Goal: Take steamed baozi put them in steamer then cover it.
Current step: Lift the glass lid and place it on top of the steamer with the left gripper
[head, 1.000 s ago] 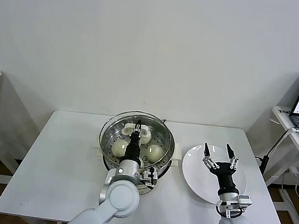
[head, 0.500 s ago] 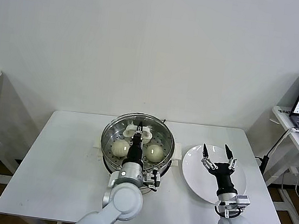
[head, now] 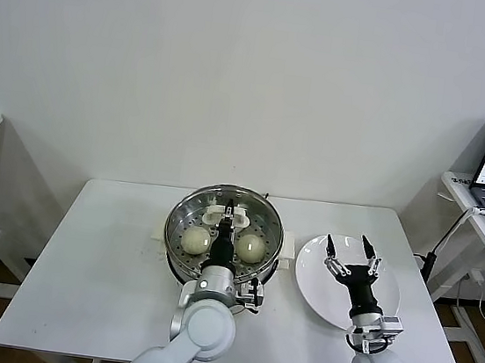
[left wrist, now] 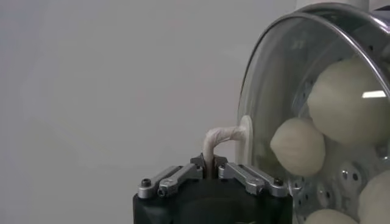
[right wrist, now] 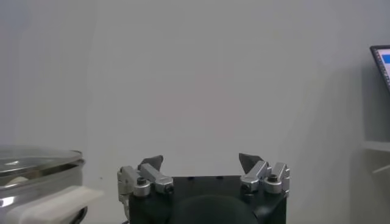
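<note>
l gripper [left wrist: 210, 165] clamps glass lid [left wrist: 274, 91] (looped white handle) over pale baozi [left wrist: 297, 146].

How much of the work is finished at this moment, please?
Done: the buns sit in the steamer; the plate shows none. In hand: the left gripper, jaws shut on the lid handle, holds the glass lid over the steamer. Left: release it. The right gripper waits open above the plate.

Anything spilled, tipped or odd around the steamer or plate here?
Nothing stands out. The left gripper holds the glass lid by its handle over the steamer, buns inside. The right gripper hovers open over the bare plate. No spills.
</note>
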Tool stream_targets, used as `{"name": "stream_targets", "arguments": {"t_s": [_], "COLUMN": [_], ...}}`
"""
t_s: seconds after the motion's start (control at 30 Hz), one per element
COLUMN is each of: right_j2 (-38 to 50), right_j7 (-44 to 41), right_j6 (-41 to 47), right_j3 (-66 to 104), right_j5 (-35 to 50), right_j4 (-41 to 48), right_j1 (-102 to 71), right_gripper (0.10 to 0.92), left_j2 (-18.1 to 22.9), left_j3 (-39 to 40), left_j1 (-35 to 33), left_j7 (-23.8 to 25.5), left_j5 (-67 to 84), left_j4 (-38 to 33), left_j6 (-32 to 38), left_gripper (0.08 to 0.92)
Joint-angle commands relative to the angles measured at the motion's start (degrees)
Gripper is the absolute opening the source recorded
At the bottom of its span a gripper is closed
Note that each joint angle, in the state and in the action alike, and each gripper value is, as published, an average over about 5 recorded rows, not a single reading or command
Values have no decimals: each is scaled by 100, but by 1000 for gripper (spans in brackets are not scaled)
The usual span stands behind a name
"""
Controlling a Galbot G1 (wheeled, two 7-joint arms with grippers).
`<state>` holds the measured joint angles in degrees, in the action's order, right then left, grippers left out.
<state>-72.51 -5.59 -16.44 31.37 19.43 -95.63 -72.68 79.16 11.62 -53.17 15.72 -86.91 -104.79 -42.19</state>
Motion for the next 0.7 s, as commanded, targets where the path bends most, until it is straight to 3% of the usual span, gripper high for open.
{"name": "stream_targets", "arguments": {"t_s": [0.03, 0.7], "right_j2": [-10, -16], "right_j7": [-8, -31], "right_j6": [-8, -15], "right_j3": [-10, -24], "right_j5": [-9, -26], "right_j4": [24, 51], "right_j1": [7, 17], "right_gripper": [823, 823], "left_j2": [58, 115], "left_j3": [5, -6], "left_j1": [-29, -72], "left_j7": [-15, -35], "left_j5": [-62, -126], "left_j4": [17, 78], "left_j6": [-130, -62], "left_gripper": [188, 188]}}
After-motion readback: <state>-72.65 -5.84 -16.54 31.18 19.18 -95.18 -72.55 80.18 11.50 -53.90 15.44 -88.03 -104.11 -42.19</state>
